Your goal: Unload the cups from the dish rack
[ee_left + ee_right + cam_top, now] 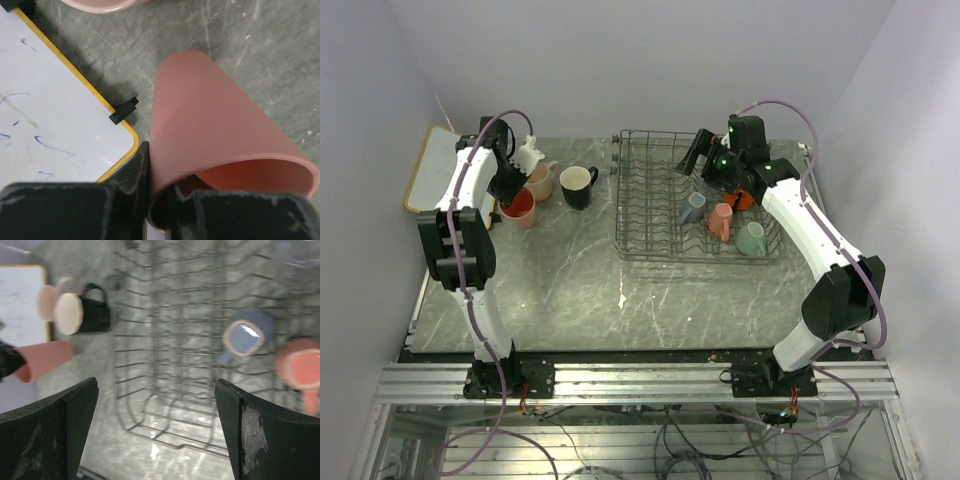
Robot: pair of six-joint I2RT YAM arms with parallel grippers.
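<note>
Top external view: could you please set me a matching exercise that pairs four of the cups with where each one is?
Cups:
1. pink tumbler
2. black mug
3. grey-blue mug
4. mint green mug

Places:
A. on the table, left of the dish rack
B. in the dish rack's near right corner
C. gripped by the left hand
D. in the dish rack, just left of the salmon mug

Pairs: 1-C, 2-A, 3-D, 4-B.

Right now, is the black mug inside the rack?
No, the black mug stands on the table, to the left of the rack.
</note>
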